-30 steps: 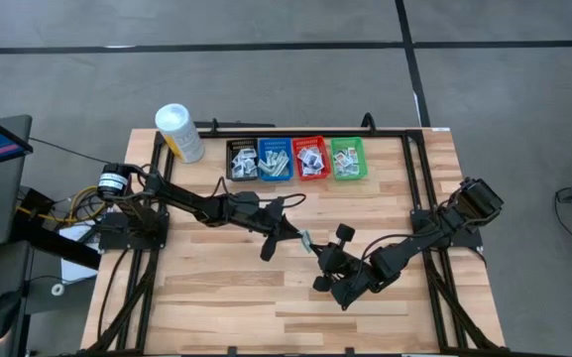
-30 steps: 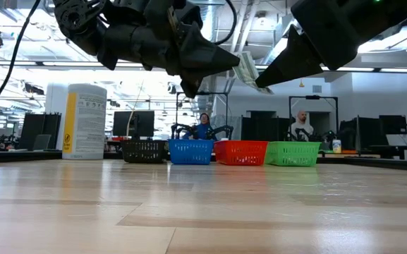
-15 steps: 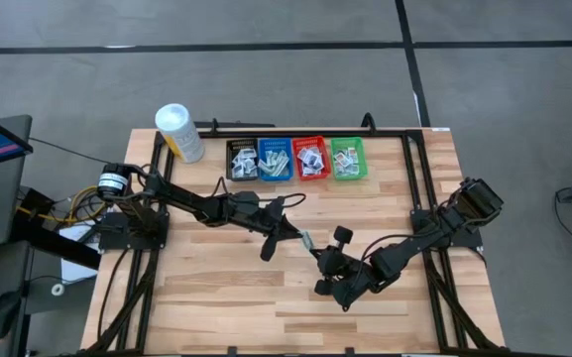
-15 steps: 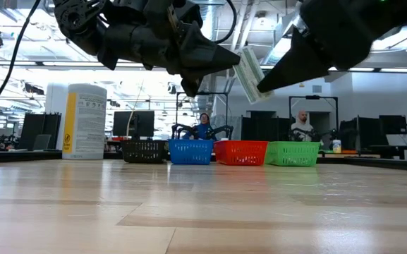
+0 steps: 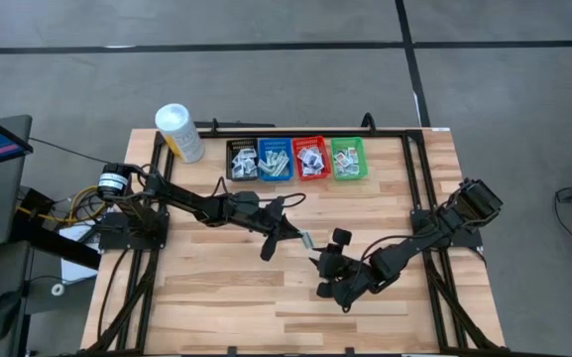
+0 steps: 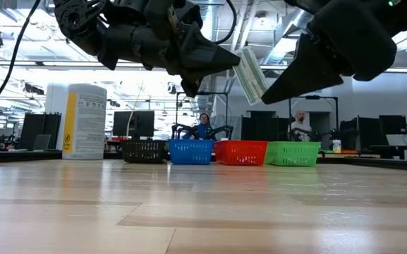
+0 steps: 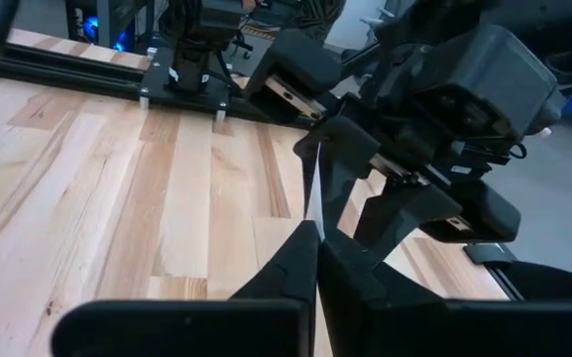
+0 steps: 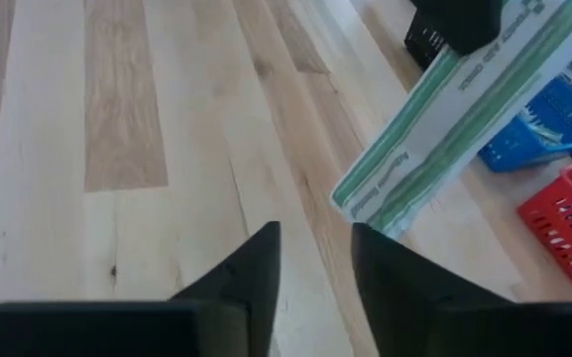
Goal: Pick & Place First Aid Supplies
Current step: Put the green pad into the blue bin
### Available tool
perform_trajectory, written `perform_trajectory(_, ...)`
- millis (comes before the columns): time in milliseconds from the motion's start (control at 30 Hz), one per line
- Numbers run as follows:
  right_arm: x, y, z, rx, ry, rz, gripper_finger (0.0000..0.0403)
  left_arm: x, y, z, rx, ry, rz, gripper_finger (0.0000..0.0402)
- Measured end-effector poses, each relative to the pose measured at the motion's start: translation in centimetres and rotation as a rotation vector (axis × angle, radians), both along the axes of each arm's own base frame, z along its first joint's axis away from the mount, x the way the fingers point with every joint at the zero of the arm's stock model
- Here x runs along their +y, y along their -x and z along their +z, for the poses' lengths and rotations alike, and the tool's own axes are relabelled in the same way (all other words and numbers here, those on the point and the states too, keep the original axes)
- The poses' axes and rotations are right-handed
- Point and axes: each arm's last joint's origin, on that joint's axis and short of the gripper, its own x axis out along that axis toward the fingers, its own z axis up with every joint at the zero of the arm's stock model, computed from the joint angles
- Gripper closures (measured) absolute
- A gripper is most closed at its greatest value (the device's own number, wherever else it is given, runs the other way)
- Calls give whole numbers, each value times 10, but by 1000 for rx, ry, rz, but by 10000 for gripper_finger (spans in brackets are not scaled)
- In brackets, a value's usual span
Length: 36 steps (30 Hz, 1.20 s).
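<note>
The pale-green strip hangs above mid-table, pinched at one end by the left gripper, whose arm reaches low across from the left, while the right gripper sits just beside it, fingers parted, off the strip.

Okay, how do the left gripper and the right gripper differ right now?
The left gripper is shut on the pale-green strip, pinching one end of it; the right gripper is open and holds nothing, with a gap showing between its fingers. The strip touches the left gripper, while the right gripper sits just clear of it. Both hang above the wooden table, mid-table, in front of the baskets.
</note>
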Motion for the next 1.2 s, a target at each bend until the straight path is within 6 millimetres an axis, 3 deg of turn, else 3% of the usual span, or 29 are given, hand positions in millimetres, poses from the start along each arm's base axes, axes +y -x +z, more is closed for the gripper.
perform_trajectory(233, -1, -1, -2, 38, -53, 32, 233, 3, 0, 1, -6, -2, 21, 395)
perform_trajectory(433, 1, 0, -2, 39, -111, 29, 210, 19, -1, 2, -14, -27, 173, 390)
perform_trajectory(767, 1, -1, -2, 35, -113, 28, 224, 65, 0, 2, -11, -69, 479, 393)
perform_trajectory(967, 1, -1, -2, 33, -115, 26, 236, 103, 7, 4, -1, -78, 621, 390)
perform_trajectory(1200, 1, -1, -2, 29, -130, 27, 246, 141, 40, 11, 23, -65, 760, 390)
